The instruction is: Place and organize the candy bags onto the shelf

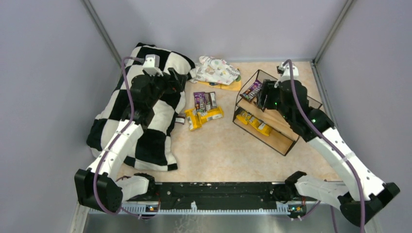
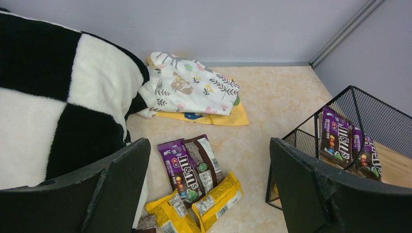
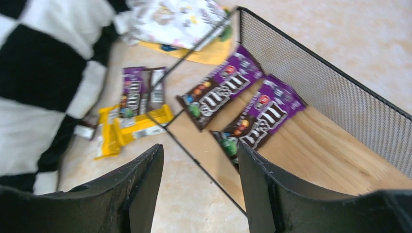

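Blanket (image 1: pixel 145 121) at counter (image 1: pixel 218 150) left, shelf (image 1: pixel 284 140) at right, loose candy bags (image 1: pixel 204 109) on counter between them, cloth bundle (image 1: pixel 217 70) behind these on flat sheet (image 1: pixel 233 87), other candy bags (image 1: pixel 252 90) on both shelf boards.

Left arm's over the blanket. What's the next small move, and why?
Probably move the right gripper to the purple bags on the shelf: its fingers are open and empty with those bags just ahead of them in the wrist view.

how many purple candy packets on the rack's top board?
2. On the black wire rack's upper wooden board: one purple glossy candy packet at its end, the other beside it. None seems hidden.
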`<state>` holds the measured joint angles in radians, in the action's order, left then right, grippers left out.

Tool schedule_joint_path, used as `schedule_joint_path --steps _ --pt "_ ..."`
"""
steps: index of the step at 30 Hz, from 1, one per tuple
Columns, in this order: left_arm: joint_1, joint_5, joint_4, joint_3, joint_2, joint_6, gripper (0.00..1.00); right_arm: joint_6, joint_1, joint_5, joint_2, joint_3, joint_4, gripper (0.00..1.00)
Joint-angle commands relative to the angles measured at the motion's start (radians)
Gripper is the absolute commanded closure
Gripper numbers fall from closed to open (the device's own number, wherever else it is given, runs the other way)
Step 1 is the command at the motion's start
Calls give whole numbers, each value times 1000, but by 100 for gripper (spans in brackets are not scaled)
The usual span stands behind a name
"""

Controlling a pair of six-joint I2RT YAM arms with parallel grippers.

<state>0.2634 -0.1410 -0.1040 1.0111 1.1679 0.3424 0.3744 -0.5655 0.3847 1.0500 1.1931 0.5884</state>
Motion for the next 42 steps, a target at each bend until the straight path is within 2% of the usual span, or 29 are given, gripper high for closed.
schedule_joint_path --steps 1,5,10,16,20,27,32,36,42 --pt "-3 -12 -41 15 -8 7 2 -154 -15 -288 -79 -44 -137 42" --pt "-3 22 -10 36 16 -7 2 -183 -120 -351 -57 -71 -202 39" --pt "-12 104 21 49 10 -38 2 -192 -301 -273 110 -12 -208 39" --pt "-26 259 28 38 -31 -92 2 -117 -348 -283 299 -18 -270 39" --pt "-51 298 23 26 -65 -88 2 -144 -385 -242 439 27 -274 39" --pt "-79 248 10 19 -59 -66 2 -277 -427 -155 733 185 -225 32" --pt "-119 186 6 19 -50 -32 2 -131 -427 -103 880 346 -184 31" --pt "-155 121 -5 18 -33 -7 2 -8 -426 -108 968 404 -236 31" --pt "-206 -1 -22 21 0 58 2 49 -406 -94 1041 431 -307 37"
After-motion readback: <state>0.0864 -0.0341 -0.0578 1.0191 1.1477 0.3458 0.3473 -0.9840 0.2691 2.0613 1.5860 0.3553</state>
